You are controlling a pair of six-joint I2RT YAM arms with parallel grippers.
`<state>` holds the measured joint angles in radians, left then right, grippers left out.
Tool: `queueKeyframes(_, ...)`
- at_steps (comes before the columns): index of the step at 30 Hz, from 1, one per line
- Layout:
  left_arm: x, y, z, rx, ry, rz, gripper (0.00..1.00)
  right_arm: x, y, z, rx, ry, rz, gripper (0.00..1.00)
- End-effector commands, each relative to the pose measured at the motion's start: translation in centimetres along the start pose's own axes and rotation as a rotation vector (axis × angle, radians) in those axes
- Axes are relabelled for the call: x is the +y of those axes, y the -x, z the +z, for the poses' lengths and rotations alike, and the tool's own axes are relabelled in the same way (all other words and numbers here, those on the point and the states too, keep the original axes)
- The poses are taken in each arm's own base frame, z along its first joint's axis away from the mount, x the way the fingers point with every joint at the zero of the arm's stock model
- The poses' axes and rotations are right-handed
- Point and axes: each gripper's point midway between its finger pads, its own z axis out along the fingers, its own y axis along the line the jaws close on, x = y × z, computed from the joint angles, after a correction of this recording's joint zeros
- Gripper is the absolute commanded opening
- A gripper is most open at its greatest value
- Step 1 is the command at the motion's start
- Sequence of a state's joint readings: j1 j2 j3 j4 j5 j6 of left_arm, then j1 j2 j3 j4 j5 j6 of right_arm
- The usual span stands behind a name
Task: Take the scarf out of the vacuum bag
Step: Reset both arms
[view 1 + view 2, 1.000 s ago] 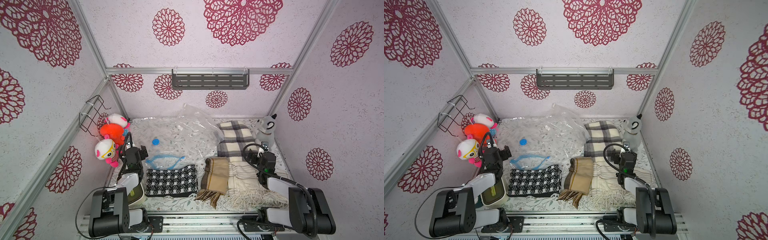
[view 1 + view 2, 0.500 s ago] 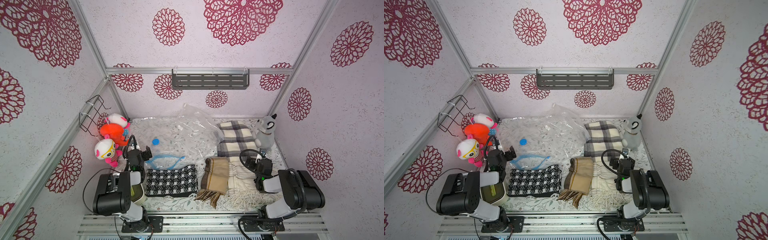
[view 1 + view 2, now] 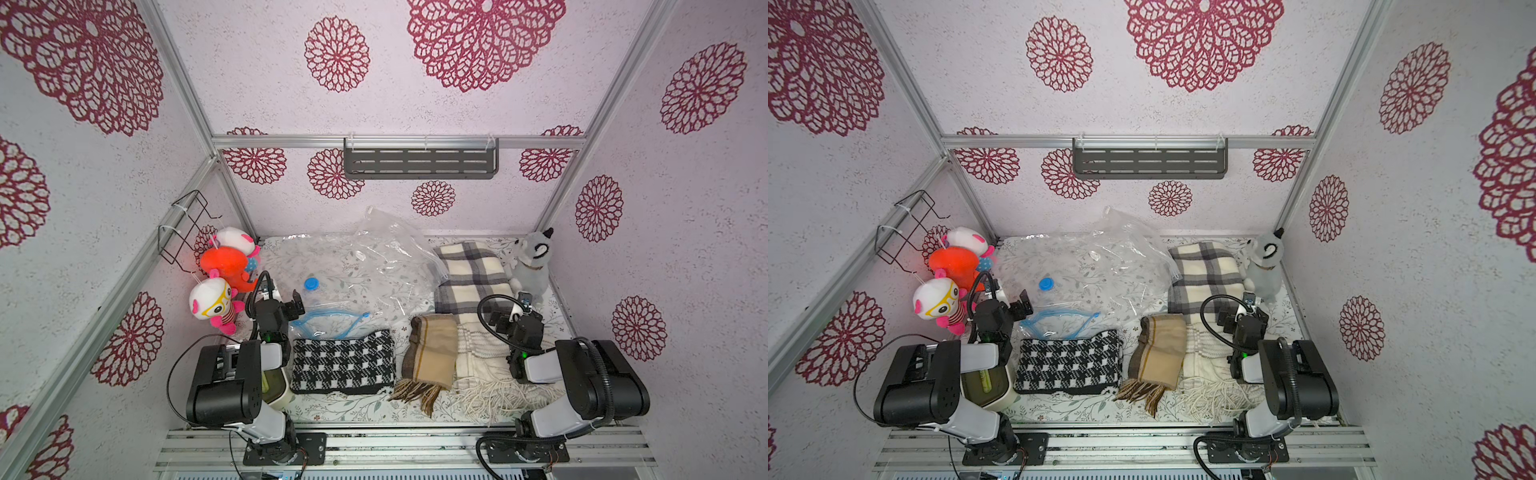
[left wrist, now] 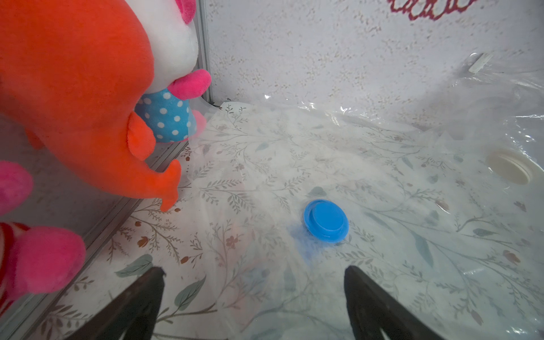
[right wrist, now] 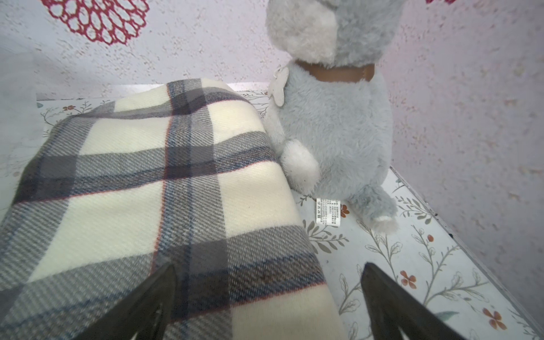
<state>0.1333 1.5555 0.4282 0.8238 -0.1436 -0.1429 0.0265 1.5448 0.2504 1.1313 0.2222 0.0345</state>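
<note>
Top views both place the houndstooth scarf (image 3: 343, 361) lower centre, against the zip mouth (image 3: 326, 324) of the vacuum bag (image 3: 353, 282); any edge caught inside could drag the bag along; arms sit folded, left gripper (image 4: 254, 269) over the bag, right gripper (image 5: 269, 265) over the plaid scarf (image 5: 147, 182), both with jaws apart, empty.

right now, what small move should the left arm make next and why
Probably lower the left gripper onto the checked scarf and tug it frontward: it lies against the open blue zip of the vacuum bag, perhaps partly tucked in, and the gripper is open and empty.
</note>
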Motion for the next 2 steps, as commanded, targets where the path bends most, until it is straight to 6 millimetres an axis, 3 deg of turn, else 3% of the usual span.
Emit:
queueKeyframes(1,-0.24,1.01,-0.04,-0.036,-0.008,0.009,0.98,-0.05,2.06,0.15,-0.068,0.002,0.014,0.99)
queueKeyframes(2,-0.24,1.01,-0.05,-0.038,-0.009,0.009,0.98,-0.07,2.01,0.01,-0.068,0.001,0.012,0.99)
